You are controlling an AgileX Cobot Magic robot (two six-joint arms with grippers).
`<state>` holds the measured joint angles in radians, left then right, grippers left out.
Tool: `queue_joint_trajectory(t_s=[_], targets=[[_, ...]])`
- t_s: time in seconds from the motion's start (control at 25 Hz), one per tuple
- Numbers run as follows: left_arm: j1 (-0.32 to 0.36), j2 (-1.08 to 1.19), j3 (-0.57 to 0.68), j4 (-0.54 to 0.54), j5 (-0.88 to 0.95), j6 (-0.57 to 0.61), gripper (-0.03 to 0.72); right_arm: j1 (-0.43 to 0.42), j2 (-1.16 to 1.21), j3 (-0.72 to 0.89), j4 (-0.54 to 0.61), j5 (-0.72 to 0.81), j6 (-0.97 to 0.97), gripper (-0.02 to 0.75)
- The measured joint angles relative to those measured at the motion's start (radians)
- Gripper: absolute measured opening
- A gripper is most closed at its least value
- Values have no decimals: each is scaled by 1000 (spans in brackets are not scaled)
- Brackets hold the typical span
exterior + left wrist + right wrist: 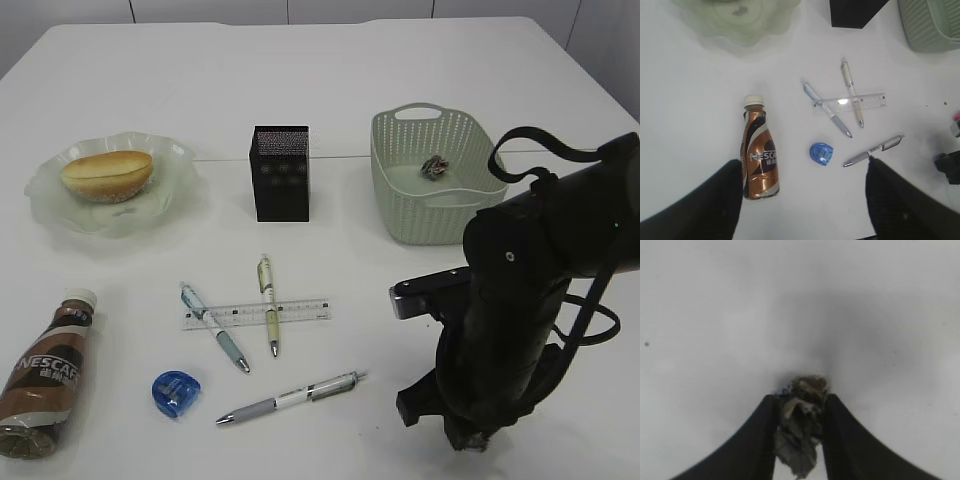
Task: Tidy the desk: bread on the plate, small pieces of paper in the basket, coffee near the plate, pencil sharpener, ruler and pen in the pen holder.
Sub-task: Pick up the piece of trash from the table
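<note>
Right now the right gripper (800, 415) pinches a crumpled paper scrap (799, 432) between its fingers, down at the table (400, 120). Another scrap (434, 166) sits in the basket (400, 190). Three pens (290, 397), one ruler (300, 311), one sharpener (176, 391). Left gripper (802, 200) hangs spread wide above the coffee bottle (759, 150).

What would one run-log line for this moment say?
right pincer: closing on crumpled paper, on table | left pincer: open, above | basket: one paper inside
</note>
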<state>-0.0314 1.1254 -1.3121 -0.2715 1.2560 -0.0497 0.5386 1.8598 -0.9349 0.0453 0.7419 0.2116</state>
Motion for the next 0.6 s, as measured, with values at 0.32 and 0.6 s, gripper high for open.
queue_joint_trajectory(t_s=[0.32,0.6], targets=[[0,0,0,0,0,0,559,0,0,-4,-2,21,0,-4],[0,0,0,13,0,0,559,0,-23,-111,4,187,0,-5]])
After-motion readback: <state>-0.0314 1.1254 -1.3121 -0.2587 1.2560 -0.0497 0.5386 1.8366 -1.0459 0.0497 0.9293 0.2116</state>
